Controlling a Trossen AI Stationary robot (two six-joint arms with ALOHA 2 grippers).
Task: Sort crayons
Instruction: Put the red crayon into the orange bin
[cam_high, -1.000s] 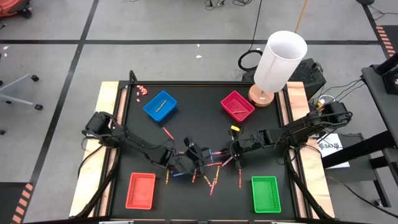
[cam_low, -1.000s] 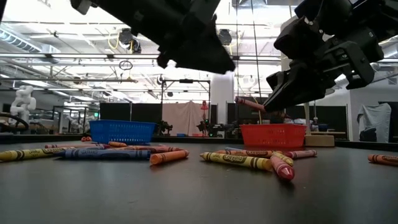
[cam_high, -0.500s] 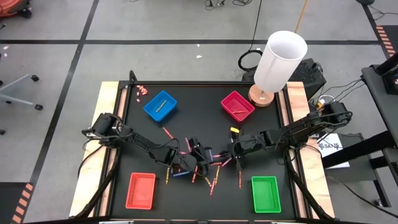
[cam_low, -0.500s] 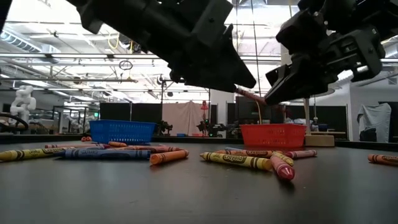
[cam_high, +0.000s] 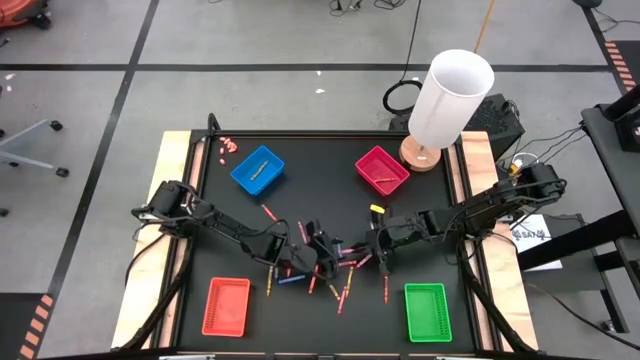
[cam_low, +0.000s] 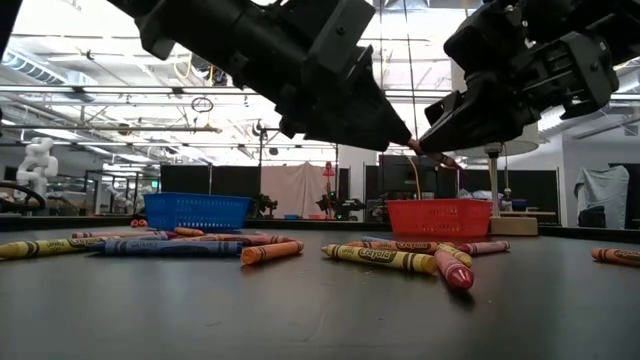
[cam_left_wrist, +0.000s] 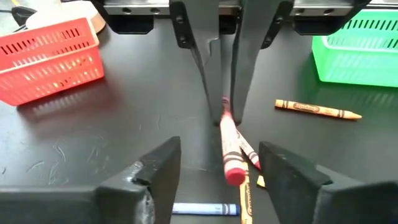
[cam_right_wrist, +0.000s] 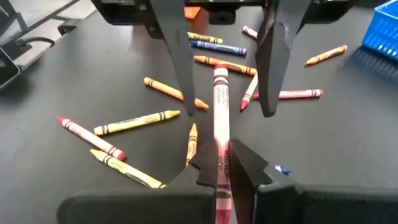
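- We see the right tool (cam_right_wrist: 222, 167) closed on a pink-red crayon (cam_right_wrist: 219, 118), held above the middle of the black surface (cam_high: 240, 225); the crayon sticks forward out of its fingers.
- Our left tool (cam_left_wrist: 219, 165) faces it with its fingers spread wide; the crayon's free end lies in the gap between them, and we cannot tell whether it touches either finger.
- In the low view both tools meet in the air above the loose crayons (cam_low: 385, 256), tip to tip.
- The other crayons lie scattered flat on the surface under and around the two tools: yellow, orange, red, pink and blue ones, some crossing each other.
- We see four trays near the corners: a blue tray (cam_high: 257, 169) and a magenta tray (cam_high: 381, 169) on the far side, each with a crayon inside, and a red tray (cam_high: 226, 306) and a green tray (cam_high: 427, 311) on the near side.
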